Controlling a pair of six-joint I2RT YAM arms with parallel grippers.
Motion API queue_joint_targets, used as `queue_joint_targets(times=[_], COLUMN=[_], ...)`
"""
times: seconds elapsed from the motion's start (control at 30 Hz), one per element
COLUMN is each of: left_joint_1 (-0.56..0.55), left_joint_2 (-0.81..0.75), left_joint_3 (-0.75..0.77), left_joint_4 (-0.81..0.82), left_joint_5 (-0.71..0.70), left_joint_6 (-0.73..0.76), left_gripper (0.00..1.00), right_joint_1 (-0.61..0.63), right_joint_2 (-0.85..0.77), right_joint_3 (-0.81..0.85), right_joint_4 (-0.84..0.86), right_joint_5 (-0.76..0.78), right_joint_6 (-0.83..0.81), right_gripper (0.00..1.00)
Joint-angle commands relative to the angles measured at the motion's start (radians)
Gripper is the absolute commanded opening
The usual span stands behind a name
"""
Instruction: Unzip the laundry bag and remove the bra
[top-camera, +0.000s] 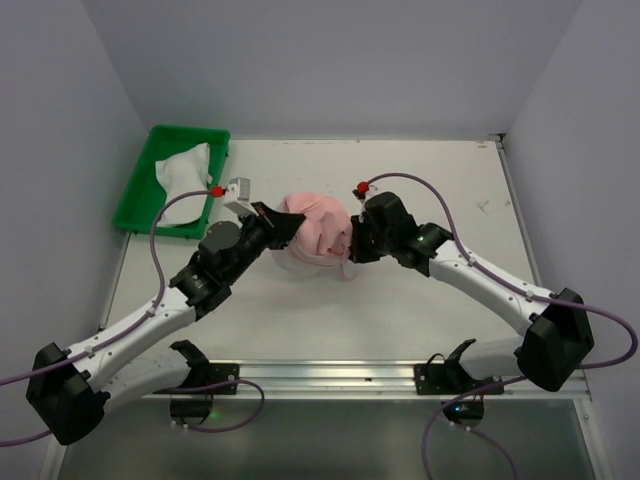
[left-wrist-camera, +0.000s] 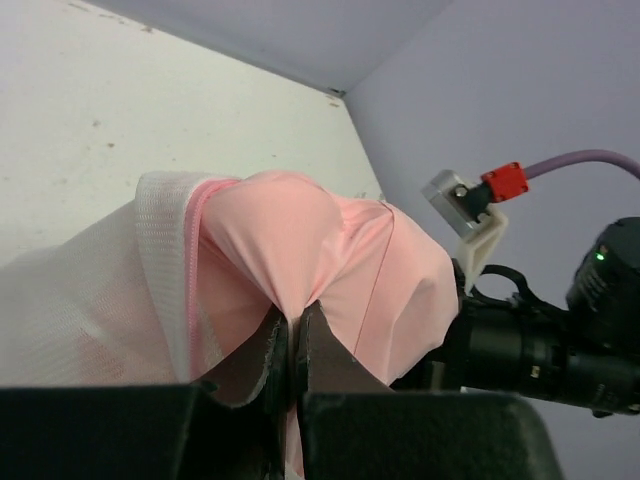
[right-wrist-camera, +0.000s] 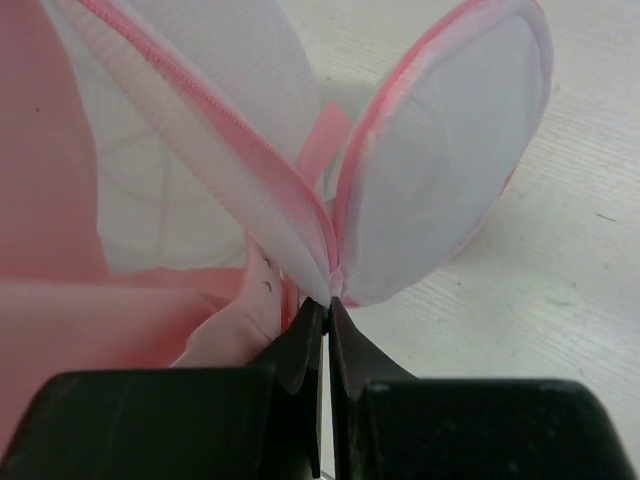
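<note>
Laundry bag (right-wrist-camera: 450, 160) of white mesh gapes, smooth pink bra (left-wrist-camera: 300, 240) bulging out

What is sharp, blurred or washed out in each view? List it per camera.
Top external: soft, even light, only faint shadows on the table, pink bra clear. Left wrist: bra in focus, the left gripper pinching it dark and soft at the bottom edge. Right wrist: laundry bag mesh bright, nearly washed out; right gripper underexposed, slightly blurred.
</note>
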Motion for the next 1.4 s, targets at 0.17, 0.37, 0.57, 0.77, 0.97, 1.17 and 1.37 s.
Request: queue_joint_targets(times=[0.17,0.37,0.57,0.77,0.97,1.17,1.37], left_joint_1=[-0.001,-0.031,-0.038,-0.012,0.074,0.211,0.306], left_joint_2=[0.051,0.149,0.148,0.081,-0.001,0.017,0.152], left_joint_3=[0.062,0.065,0.025,0.114,0.316,0.463,0.612], left_joint_4=[0.013,0.298,0.507,0.273,-0.175,-0.303,-0.375], left_joint_5=[0.038,0.252,0.214,0.132,-0.122,-0.161,-0.243], left_joint_6=[-0.014,-0.205,-0.313,-0.166,0.070,0.234,0.291], left_gripper=[0.00,0.00,0.00,0.00,0.00,0.00,0.00], right_joint_1=[-0.003,0.014,0.034,0.026,-0.003,-0.008,-0.008], right_joint_2=[-0.047,0.042,0.088,0.074,0.031,0.018,0.004], right_joint_3=[0.010,0.045,0.033,-0.034,-0.094,-0.097,-0.096], right_joint_4=[-0.046,-0.032,-0.028,-0.029,-0.031,-0.031,-0.031], right_joint_5=[0.083,0.081,0.080,0.130,0.166,0.137,0.124], right_joint_6=[-0.015,0.014,0.053,0.050,0.033,0.016,0.007], right_gripper=[0.00,0.00,0.00,0.00,0.00,0.00,0.00])
